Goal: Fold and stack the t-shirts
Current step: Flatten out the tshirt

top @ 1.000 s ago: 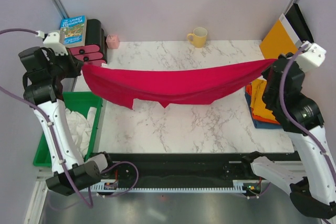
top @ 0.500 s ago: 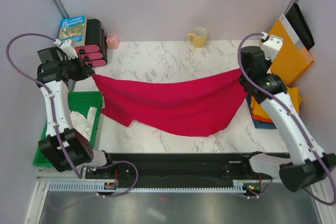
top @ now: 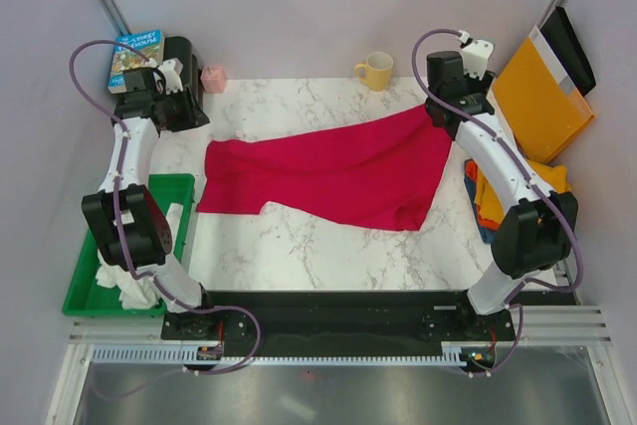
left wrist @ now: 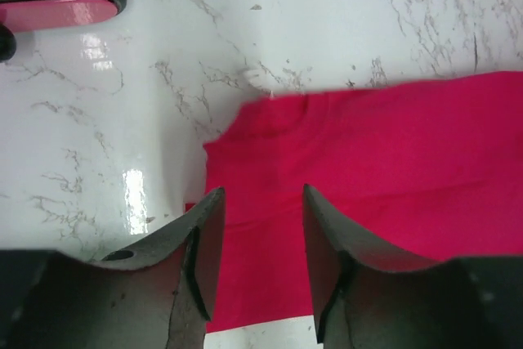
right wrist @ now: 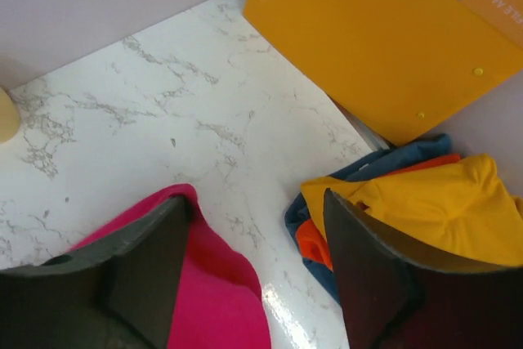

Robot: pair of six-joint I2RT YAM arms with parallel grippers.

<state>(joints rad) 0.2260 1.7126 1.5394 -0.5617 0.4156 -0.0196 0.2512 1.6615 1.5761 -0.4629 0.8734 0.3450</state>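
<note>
Crimson t-shirt [top: 328,171] lies spread on the table [top: 299,246], left fingers [left wrist: 200,251] and right fingers [right wrist: 372,271] both released; next, regrasp an edge to fold.

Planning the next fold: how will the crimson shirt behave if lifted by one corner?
The crimson shirt probably droops limply: it lies flat with soft wrinkles. Thin cloth, so likely light; it may slide on the glossy table.

Bare marble [top: 328,256] lies open across the lower middle, below the spread crimson t-shirt [top: 328,171]. A yellow mug [top: 376,71] and small pink box [top: 213,78] stand along the top edge; an orange envelope [top: 537,102] and shirt pile [right wrist: 458,198] crowd the right.
</note>
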